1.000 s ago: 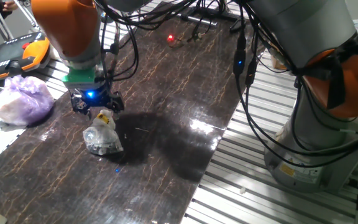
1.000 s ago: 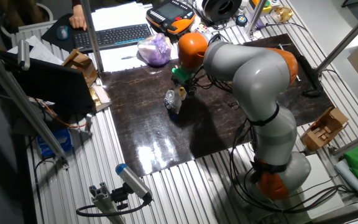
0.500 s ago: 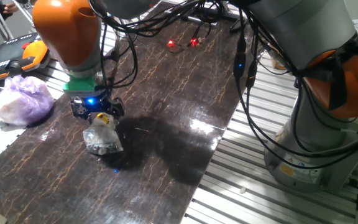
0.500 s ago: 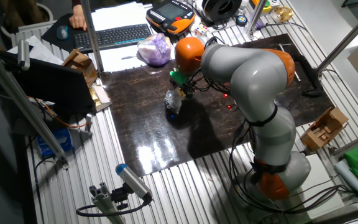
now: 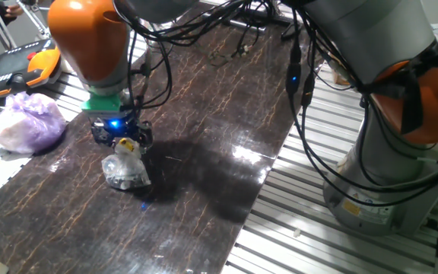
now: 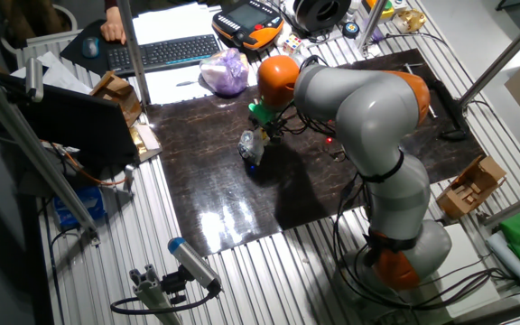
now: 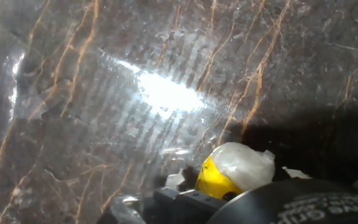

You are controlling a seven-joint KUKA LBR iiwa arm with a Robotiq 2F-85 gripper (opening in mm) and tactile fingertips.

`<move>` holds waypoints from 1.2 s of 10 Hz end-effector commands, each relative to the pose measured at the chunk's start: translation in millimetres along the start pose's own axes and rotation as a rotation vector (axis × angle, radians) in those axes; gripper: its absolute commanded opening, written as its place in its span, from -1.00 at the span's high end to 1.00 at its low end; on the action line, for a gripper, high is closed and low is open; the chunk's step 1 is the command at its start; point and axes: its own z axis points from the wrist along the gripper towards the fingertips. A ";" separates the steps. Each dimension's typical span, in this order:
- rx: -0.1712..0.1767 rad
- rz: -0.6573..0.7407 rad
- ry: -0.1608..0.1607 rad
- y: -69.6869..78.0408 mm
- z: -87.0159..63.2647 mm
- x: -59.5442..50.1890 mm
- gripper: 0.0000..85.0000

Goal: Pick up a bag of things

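Observation:
The bag of things (image 5: 125, 171) is a small clear bag with grey shiny contents, resting on the dark marbled table (image 5: 211, 106). Its yellow-white tied top (image 7: 238, 167) points up into my gripper (image 5: 122, 141), which hangs straight over it. The fingers stand on either side of the knot, still apart. The other fixed view shows the bag (image 6: 250, 147) just below the gripper (image 6: 262, 134). In the hand view the knot fills the lower middle, and dark parts of the hand cover the bottom edge. The bag's body is hidden there.
A larger purple-white bag (image 5: 25, 122) lies left of my gripper at the table's edge, also seen as the purple-white bag (image 6: 225, 72). A keyboard (image 6: 165, 52) and an orange teach pendant (image 6: 251, 20) lie beyond it. The arm's base (image 5: 390, 160) stands on the right.
My gripper has come down over the bag's tied top. The bag has stayed where it was on the table.

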 end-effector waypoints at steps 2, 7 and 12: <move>-0.010 -0.035 0.018 -4.8 -6.5 -2.4 0.98; 0.014 -0.073 0.000 -11.0 -31.9 0.7 0.98; 0.033 -0.129 -0.003 -19.7 -68.1 -5.7 0.98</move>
